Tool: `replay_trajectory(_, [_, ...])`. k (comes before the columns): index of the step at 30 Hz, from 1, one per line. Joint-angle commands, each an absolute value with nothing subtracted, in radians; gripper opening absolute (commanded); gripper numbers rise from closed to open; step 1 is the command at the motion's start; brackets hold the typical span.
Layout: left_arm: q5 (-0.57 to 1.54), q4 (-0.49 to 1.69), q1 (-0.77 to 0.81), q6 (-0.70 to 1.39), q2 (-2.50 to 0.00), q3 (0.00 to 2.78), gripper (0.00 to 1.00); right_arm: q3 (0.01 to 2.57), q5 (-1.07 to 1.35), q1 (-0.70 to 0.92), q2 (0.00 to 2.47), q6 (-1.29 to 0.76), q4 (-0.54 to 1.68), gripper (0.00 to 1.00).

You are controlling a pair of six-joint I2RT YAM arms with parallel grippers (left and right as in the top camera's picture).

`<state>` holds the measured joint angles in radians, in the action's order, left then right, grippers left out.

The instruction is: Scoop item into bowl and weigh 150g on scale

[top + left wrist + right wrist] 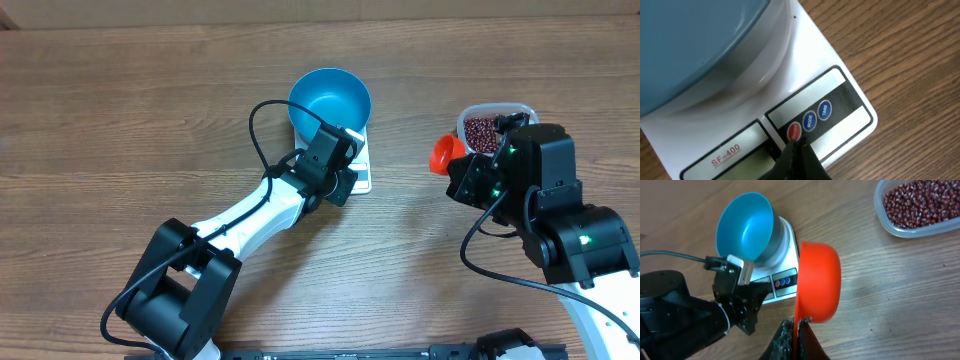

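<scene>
The blue bowl (330,100) (745,227) (690,45) stands empty on the white scale (363,180) (850,131) (788,240). My left gripper (345,185) (796,142) is shut, and its tips rest on the scale's red button (794,131), beside two blue buttons. To the right, my right gripper (462,172) (799,325) is shut on the handle of an orange scoop (443,155) (817,280), held on edge above the table between the scale and the tub. Red-brown beans, the item (482,130) (922,202), fill the tub. The scoop's inside is hidden.
The clear plastic tub (497,108) (881,217) sits at the back right, close to the right arm. The left arm's black cable (258,130) loops beside the bowl. Bare wooden table (120,120) stretches to the left and in front.
</scene>
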<state>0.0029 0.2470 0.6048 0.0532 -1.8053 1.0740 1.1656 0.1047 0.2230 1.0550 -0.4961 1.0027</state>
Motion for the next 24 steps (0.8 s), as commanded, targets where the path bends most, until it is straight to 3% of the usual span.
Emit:
replay_trajectory(1, [-0.007, 0.234, 0.611, 0.019, -1.811, 1.068, 0.04, 1.193, 0.105, 0.218, 1.052, -0.48, 1.006, 0.04])
replay_trajectory(24, [-0.007, 0.193, 0.612, 0.022, -1.831, 1.068, 0.04, 1.193, 0.106, 0.218, 1.052, -0.48, 1.006, 0.04])
